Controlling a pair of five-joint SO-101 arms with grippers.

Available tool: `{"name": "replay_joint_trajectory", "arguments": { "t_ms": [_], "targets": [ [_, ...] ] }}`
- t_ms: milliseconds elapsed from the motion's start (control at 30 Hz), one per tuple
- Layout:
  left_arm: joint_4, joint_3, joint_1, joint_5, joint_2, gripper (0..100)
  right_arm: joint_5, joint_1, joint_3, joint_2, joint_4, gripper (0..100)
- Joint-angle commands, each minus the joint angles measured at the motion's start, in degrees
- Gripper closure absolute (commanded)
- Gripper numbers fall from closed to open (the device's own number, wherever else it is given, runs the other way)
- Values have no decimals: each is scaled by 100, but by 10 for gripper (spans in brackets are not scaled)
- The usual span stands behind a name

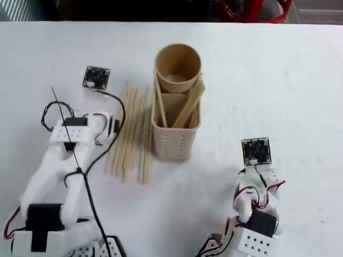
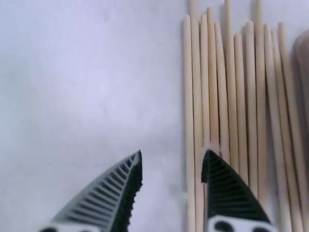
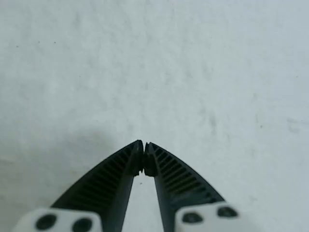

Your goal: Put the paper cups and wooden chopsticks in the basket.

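Left gripper (image 2: 173,162) is released at the edge of the loose chopsticks (image 2: 231,96), one finger over the outermost sticks, the other over bare table (image 2: 72,72). Advised: go low and close squarely on a few sticks only. Right gripper (image 3: 144,157) is clenched and empty. The high view adds the basket (image 1: 174,140) just beside the pile, with a cup (image 1: 178,64) and some chopsticks already inside.

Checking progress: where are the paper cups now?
High view: the paper cups sit nested in the basket, at its far end, right of the loose chopsticks on the table.
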Motion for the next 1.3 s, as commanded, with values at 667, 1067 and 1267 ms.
{"name": "replay_joint_trajectory", "arguments": {
  "t_ms": [667, 1067, 1267],
  "targets": [
    [598, -1820, 75, -475, 1851, 830, 9, 48, 53, -22, 22, 981],
    [624, -1486, 171, -308, 1103, 828, 9, 48, 53, -31, 22, 981],
    [615, -1459, 215, -316, 1086, 828, 9, 48, 53, -31, 22, 981]
  ]
}}
